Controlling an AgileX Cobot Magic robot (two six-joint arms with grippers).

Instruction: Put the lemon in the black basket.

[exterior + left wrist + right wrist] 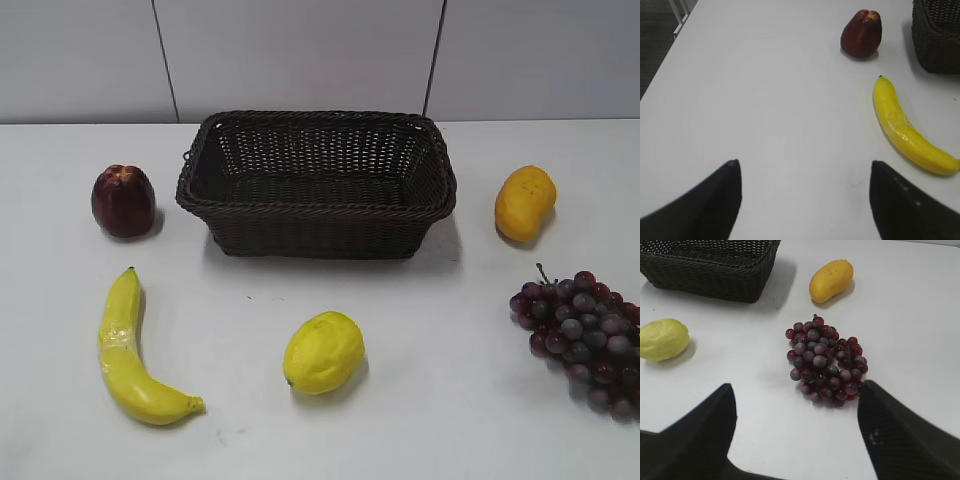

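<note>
The lemon [323, 351] lies on the white table in front of the black basket [316, 207], which stands empty at the back middle. The lemon also shows at the left of the right wrist view [663, 339], with the basket [710, 271] at the top left. A corner of the basket shows in the left wrist view [937, 45]. My left gripper [802, 167] is open and empty over bare table, left of the banana. My right gripper [796, 390] is open and empty, just short of the grapes. Neither gripper shows in the exterior view.
A banana [128, 355] lies at the front left, a dark red apple [123, 201] left of the basket, a mango [524, 202] right of it, and a bunch of grapes [585, 335] at the right edge. The table's left edge [667, 55] shows in the left wrist view.
</note>
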